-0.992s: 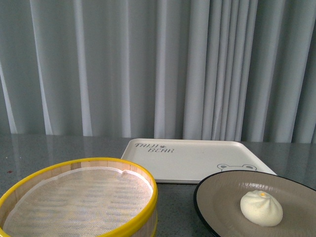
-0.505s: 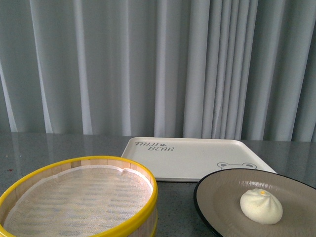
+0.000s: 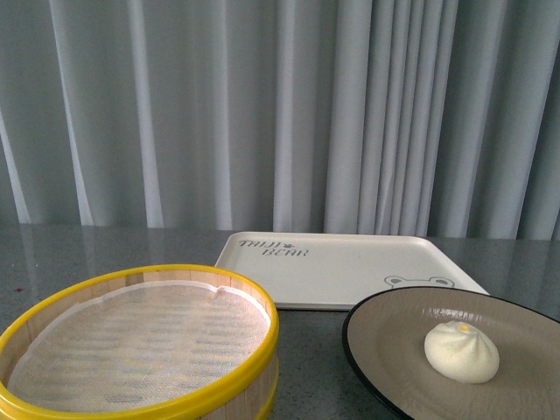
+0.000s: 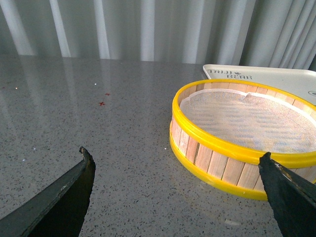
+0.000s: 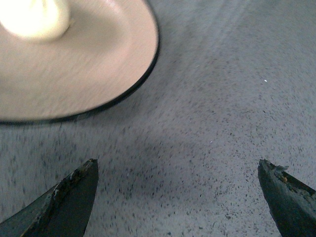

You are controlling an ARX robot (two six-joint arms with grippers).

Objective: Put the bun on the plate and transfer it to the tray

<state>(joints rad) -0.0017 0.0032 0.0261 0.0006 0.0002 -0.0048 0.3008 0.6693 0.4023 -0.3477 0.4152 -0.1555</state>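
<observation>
One bun (image 3: 461, 352) upright on plate (image 3: 389, 341), pleats up, tray (image 3: 341, 276) behind

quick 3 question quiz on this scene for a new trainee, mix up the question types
1. True or false: the bun lies in the bamboo steamer basket.
2. Where does the plate stand? A: on the tray. B: on the grey table, nearer the front camera than the tray. C: inside the bamboo steamer basket.
3. In what state are the left gripper and the right gripper?

Key: 1. False, the bun lies on the plate. 2. B. 3. Both open, holding nothing.
</observation>
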